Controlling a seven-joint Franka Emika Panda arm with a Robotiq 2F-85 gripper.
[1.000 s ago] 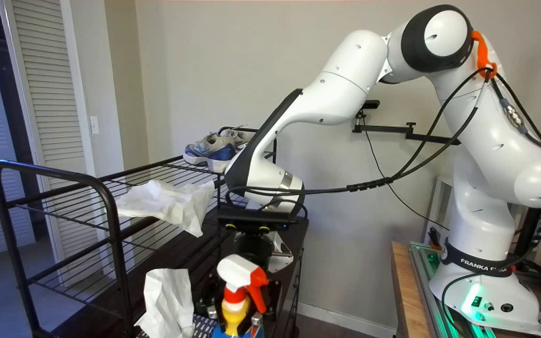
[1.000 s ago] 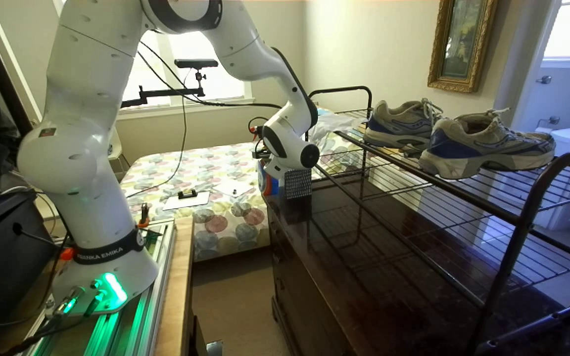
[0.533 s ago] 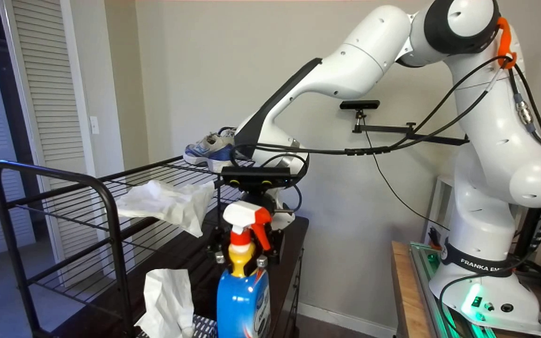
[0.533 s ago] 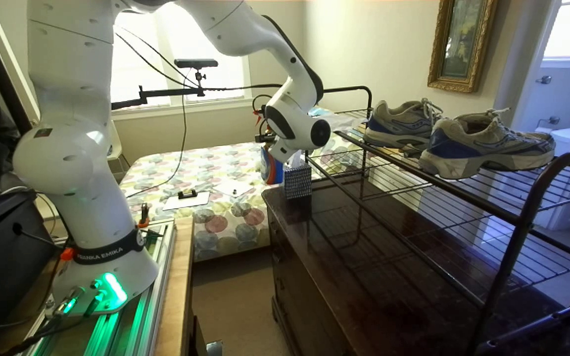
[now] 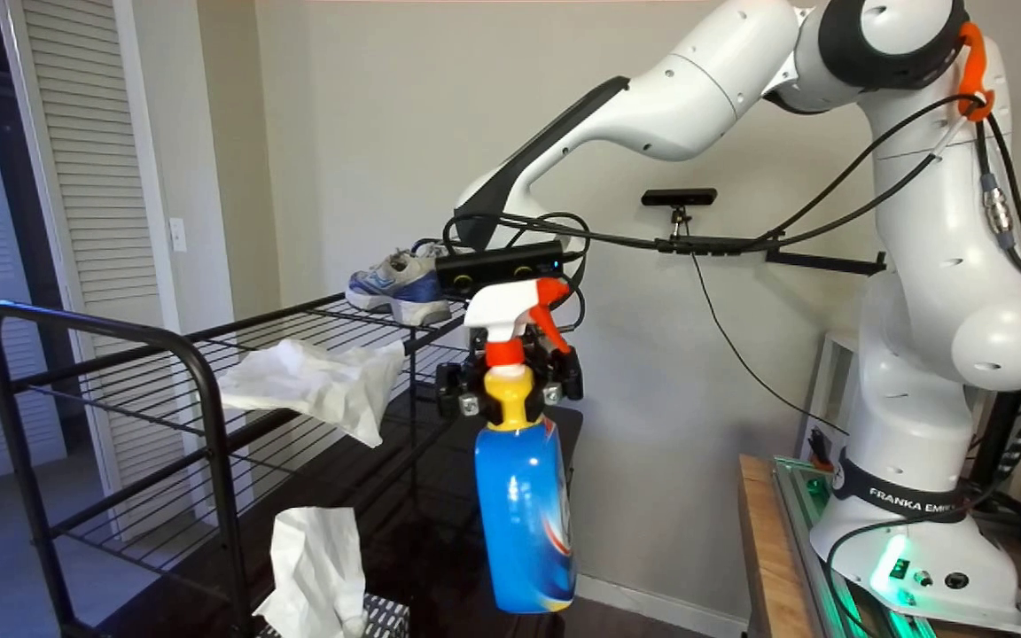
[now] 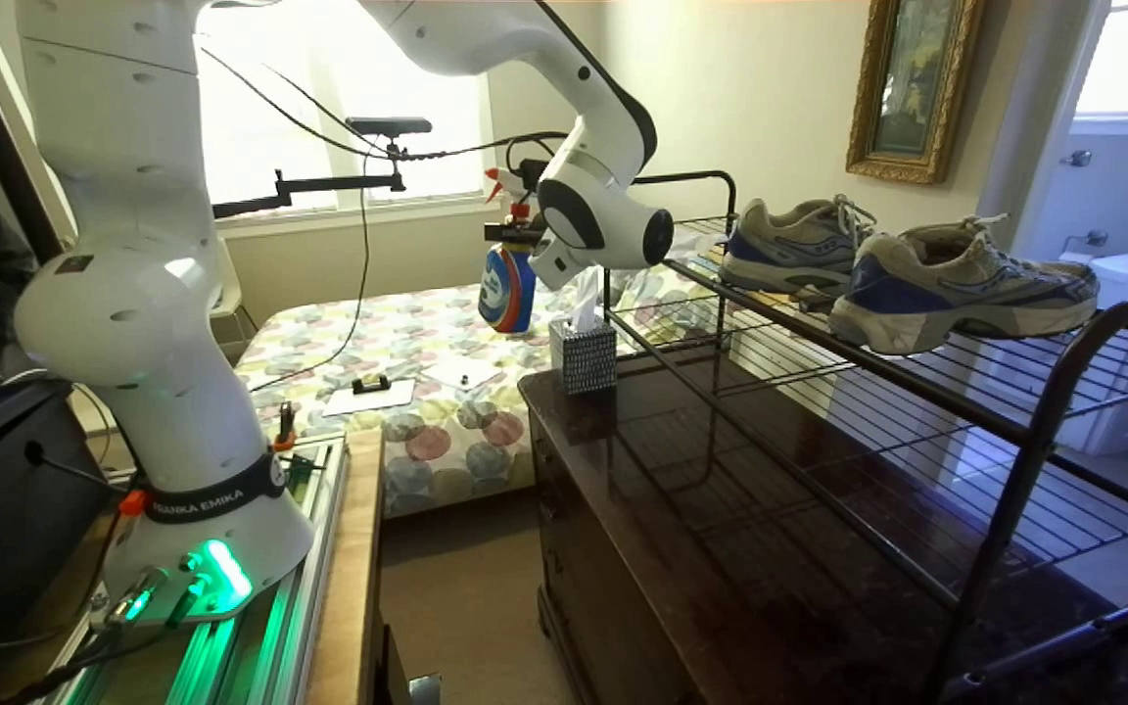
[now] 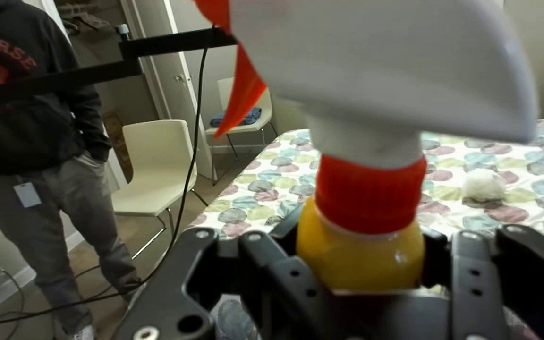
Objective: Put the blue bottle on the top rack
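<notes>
The claw grasps the blue bottle around its neck; the bottle now hangs higher, in the air near the corner of the table with the tissue box. So carrying to the top rack can, I think, begin.

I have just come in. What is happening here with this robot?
The arm holds the bottle by its neck in the gripper. The bottle hangs in the air, not yet on the rack, where shoes sit. A person stands nearby, in the wrist view.
</notes>
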